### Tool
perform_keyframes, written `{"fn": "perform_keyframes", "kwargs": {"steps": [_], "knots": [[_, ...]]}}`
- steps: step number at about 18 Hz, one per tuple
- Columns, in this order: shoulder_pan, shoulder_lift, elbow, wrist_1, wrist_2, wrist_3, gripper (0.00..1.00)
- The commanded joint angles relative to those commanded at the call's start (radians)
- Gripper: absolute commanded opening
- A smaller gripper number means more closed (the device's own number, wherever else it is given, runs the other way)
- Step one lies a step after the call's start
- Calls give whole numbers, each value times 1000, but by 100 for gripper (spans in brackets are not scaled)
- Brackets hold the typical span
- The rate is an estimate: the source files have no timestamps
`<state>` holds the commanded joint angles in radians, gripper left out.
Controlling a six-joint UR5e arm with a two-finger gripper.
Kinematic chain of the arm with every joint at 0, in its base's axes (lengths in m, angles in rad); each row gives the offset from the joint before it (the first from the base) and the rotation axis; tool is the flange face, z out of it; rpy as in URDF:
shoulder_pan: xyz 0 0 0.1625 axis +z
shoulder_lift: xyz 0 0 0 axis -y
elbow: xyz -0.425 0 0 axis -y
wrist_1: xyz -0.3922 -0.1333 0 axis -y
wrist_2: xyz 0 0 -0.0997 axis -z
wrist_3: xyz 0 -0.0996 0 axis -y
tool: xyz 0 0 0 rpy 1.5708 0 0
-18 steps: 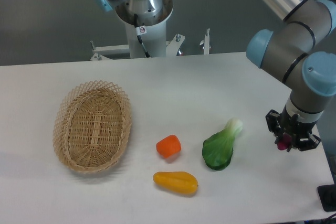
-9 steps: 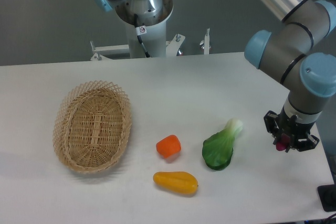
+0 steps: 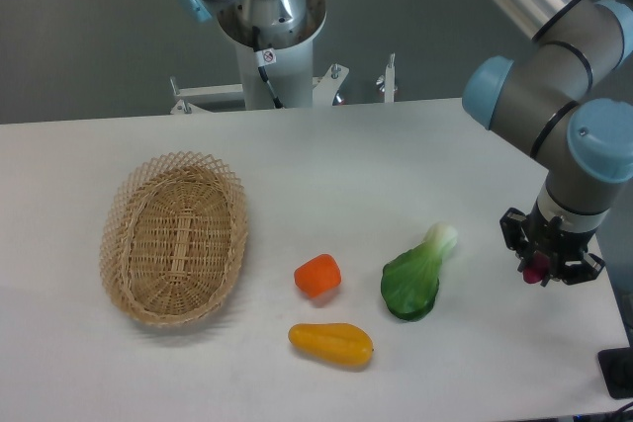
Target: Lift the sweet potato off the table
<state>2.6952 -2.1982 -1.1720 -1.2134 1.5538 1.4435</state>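
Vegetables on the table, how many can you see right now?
4: stubby orange-red chunk at centre, yellow-orange oblong vegetable in front of it, leafy green bok choy to its right, and a magenta-purple sweet potato, mostly hidden inside the claw.

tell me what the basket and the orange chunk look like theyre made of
The basket looks like woven wicker or rattan, tan and matte: the interlaced strands and open looped rim show clearly. The orange chunk looks like smooth moulded plastic, probably a toy vegetable, given its even colour and soft sheen, though real produce cannot be ruled out.
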Motion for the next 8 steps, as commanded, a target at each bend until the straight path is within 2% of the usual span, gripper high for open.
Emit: {"fn": "perform_keyframes", "kwargs": {"steps": [8], "knots": [[-2, 2, -5, 2, 6, -2, 16]]}}
